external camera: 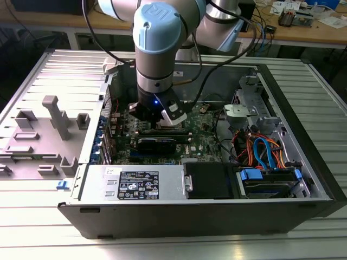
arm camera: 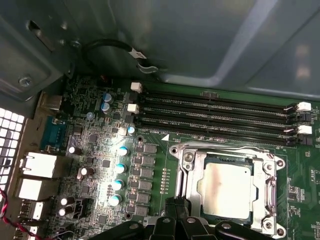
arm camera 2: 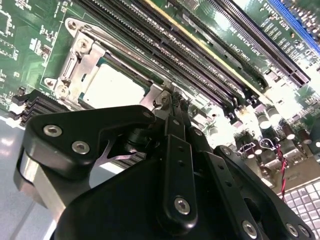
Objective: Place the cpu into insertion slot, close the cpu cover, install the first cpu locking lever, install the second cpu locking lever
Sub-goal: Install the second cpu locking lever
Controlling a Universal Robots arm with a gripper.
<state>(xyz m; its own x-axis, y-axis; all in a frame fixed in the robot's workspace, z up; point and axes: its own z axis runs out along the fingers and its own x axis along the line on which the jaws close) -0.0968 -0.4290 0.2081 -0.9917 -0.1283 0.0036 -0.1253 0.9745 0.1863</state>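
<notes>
Your gripper (arm camera 2: 172,97) is clenched, holding nothing, just beside the slot (arm camera: 226,186). One cpu (arm camera: 224,184) sits in it, one cover (arm camera: 267,187) closed around it. Four memory slots (arm camera: 215,112) at its 12 o'clock.

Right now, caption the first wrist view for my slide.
Cpu seated under the closed cpu cover, pincer poised at its edge.
</notes>
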